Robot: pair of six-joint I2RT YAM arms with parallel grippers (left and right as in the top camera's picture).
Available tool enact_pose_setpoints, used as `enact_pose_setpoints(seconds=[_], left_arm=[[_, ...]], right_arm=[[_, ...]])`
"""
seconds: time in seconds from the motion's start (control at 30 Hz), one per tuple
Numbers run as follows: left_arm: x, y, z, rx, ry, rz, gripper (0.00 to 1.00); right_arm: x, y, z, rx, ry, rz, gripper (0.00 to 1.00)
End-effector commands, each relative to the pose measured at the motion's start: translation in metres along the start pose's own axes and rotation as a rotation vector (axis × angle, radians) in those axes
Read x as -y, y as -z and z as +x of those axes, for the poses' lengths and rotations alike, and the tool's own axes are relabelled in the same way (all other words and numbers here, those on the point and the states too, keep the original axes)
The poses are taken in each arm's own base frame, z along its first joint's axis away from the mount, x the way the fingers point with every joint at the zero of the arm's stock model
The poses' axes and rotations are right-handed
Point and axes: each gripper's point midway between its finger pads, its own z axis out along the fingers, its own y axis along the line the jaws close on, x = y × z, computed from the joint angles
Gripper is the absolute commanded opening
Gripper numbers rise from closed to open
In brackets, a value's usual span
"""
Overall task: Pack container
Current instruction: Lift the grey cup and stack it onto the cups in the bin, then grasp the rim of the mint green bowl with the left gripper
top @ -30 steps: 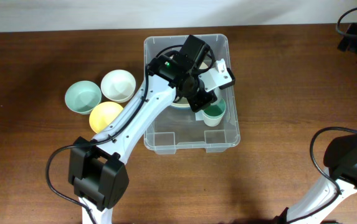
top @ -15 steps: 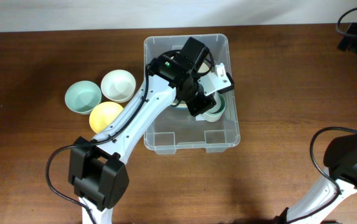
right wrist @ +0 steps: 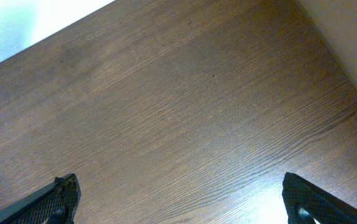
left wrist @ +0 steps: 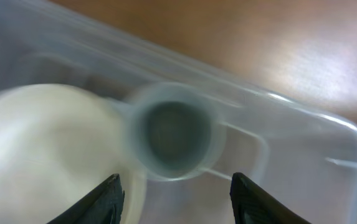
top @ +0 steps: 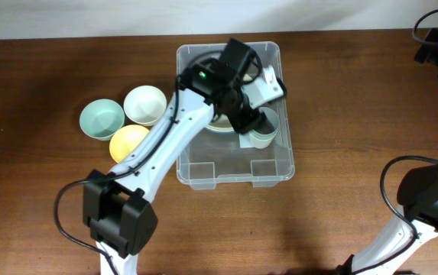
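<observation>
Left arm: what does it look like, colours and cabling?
The left arm has white tubular links, black joints and a black boxy elbow, with a black cable looping beside the elbow and a green light near the wrist. Its fingers are black.

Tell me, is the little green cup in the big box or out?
In. The green cup sits upright inside the container, beside a cream bowl.

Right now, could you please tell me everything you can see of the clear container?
The container is a large, clear rectangular plastic tub with a rounded rim, upright and lidless on the brown wooden table. Inside sit a cream bowl and a small green cup, side by side; its end nearest the robot is bare. The left gripper hangs open over the cup.
</observation>
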Motion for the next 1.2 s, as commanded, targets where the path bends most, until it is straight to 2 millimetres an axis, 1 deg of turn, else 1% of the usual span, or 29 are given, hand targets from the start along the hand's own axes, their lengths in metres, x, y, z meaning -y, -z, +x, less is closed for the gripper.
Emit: enact_pose_setpoints(seconds=[0.0,0.03,0.07,0.1,0.13,0.2,0.23,0.27,0.3,0.33,0.4,0.43,0.47,0.5,0.57,0.63,0.67,0.77,0.9,0.97,1.03,1.13,1.17], left_arm=[[-0.097,0.067,0.005,0.015,0.297,-0.408,0.57],[-0.12,0.089,0.015,0.028,0.404,-0.487,0.57],[-0.131,0.102,0.021,0.041,0.453,-0.508,0.57],[-0.146,0.117,0.03,0.056,0.527,-0.535,0.57],[-0.166,0.141,0.051,0.07,0.646,-0.574,0.58],[-0.184,0.162,0.079,0.062,0.755,-0.612,0.64],[-0.194,0.173,0.099,0.053,0.829,-0.632,0.67],[-0.202,0.182,0.117,0.046,0.899,-0.648,0.68],[-0.212,0.195,0.152,0.035,1.055,-0.674,0.68],[-0.217,0.203,0.179,0.035,1.208,-0.693,0.68],[-0.219,0.21,0.226,0.013,1.469,-0.713,0.68],[-0.218,0.21,0.235,-0.001,1.506,-0.714,0.68],[-0.217,0.209,0.259,-0.04,1.567,-0.711,0.68],[-0.214,0.201,0.282,-0.081,1.619,-0.685,0.68],[-0.212,0.18,0.301,-0.085,1.676,-0.603,0.68],[-0.212,0.153,0.319,-0.053,1.729,-0.503,0.68],[-0.211,0.141,0.334,-0.043,1.78,-0.478,0.68],[-0.204,0.131,0.357,-0.063,1.863,-0.476,0.67],[-0.199,0.128,0.383,-0.127,1.88,-0.547,0.66],[-0.2,0.122,0.387,-0.121,1.877,-0.553,0.65],[-0.201,0.113,0.39,-0.111,1.873,-0.552,0.63],[-0.197,0.096,0.4,-0.114,1.895,-0.552,0.62],[-0.195,0.092,0.403,-0.116,1.903,-0.551,0.59]], right_arm=[[0.002,0.01,-0.007,0.031,-0.013,0.006,0.99],[0.002,0.01,-0.007,0.03,-0.013,0.006,0.99],[0.002,0.01,-0.007,0.03,-0.013,0.006,0.99],[0.002,0.01,-0.007,0.03,-0.013,0.006,0.99],[0.002,0.01,-0.007,0.031,-0.013,0.006,0.99],[0.002,0.01,-0.007,0.031,-0.013,0.006,0.99],[0.002,0.01,-0.007,0.03,-0.013,0.006,0.99],[0.002,0.01,-0.007,0.031,-0.013,0.006,0.99],[0.002,0.01,-0.007,0.031,-0.013,0.006,0.99],[0.002,0.01,-0.007,0.031,-0.013,0.006,0.99],[0.002,0.01,-0.007,0.031,-0.013,0.006,0.99],[0.002,0.01,-0.007,0.031,-0.013,0.006,0.99],[0.002,0.01,-0.007,0.03,-0.013,0.006,0.99],[0.002,0.01,-0.007,0.031,-0.013,0.006,0.99],[0.002,0.01,-0.007,0.031,-0.013,0.006,0.99],[0.002,0.01,-0.007,0.03,-0.013,0.006,0.99],[0.002,0.01,-0.007,0.031,-0.013,0.006,0.99],[0.002,0.01,-0.007,0.031,-0.013,0.006,0.99],[0.002,0.01,-0.007,0.03,-0.013,0.006,0.99],[0.002,0.01,-0.007,0.031,-0.013,0.006,0.99],[0.002,0.01,-0.007,0.03,-0.013,0.006,0.99],[0.002,0.01,-0.007,0.031,-0.013,0.006,0.99],[0.002,0.01,-0.007,0.031,-0.013,0.006,0.99]])
